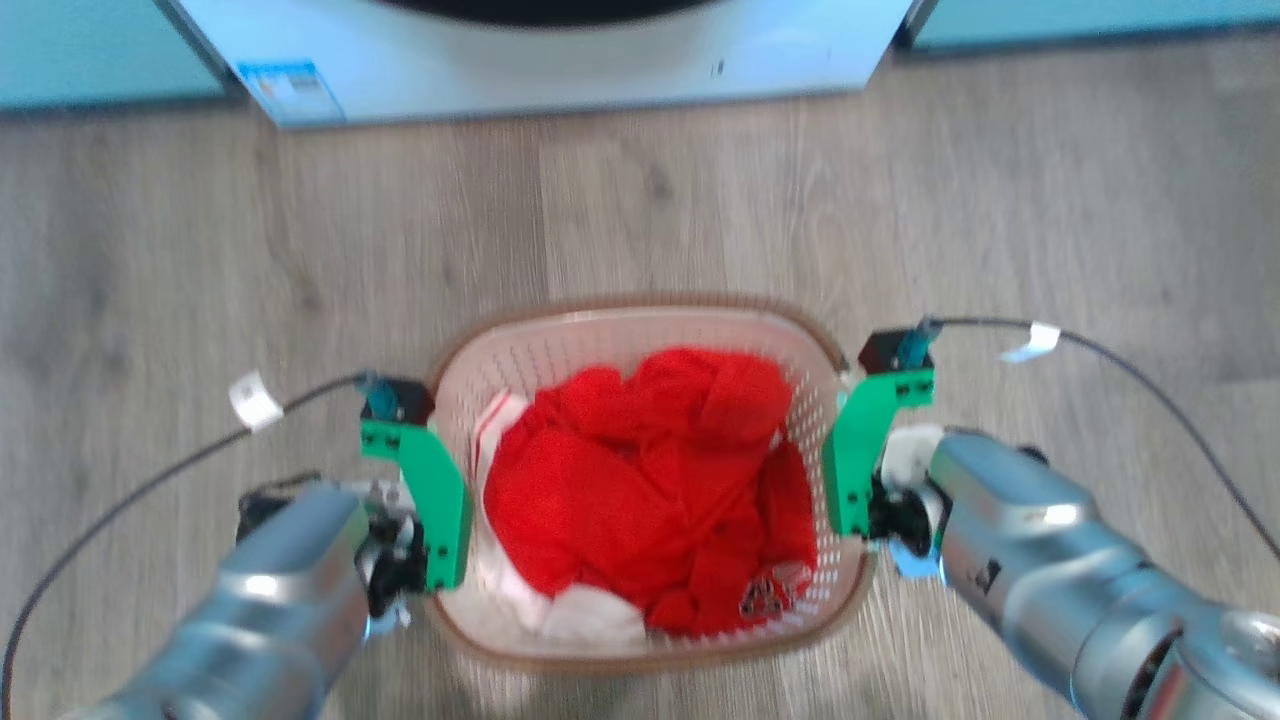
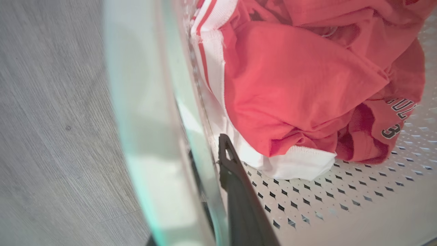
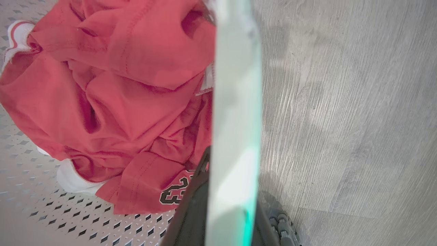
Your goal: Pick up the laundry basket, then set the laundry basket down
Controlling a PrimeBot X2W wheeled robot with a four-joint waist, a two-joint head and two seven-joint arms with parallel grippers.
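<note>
The laundry basket (image 1: 640, 303), white with perforated walls and a brown rim, sits low in the middle of the head view, full of red and white clothes (image 1: 650, 490). My left gripper (image 1: 445, 525) clamps the basket's left side and my right gripper (image 1: 850, 485) its right side, each under a green bracket. In the left wrist view my left gripper (image 2: 208, 160) straddles the pale wall (image 2: 150, 130), one dark finger (image 2: 235, 184) inside. In the right wrist view my right gripper (image 3: 235, 177) does the same, a finger (image 3: 193, 205) inside by the red shirt (image 3: 129, 112). Whether the basket touches the floor is unclear.
A white washing machine (image 1: 560, 60) stands straight ahead at the top of the head view, with pale blue cabinets (image 1: 90, 50) on either side. Grey wood-look floor (image 1: 200, 250) lies all around the basket. Black cables (image 1: 140, 495) trail from both wrists.
</note>
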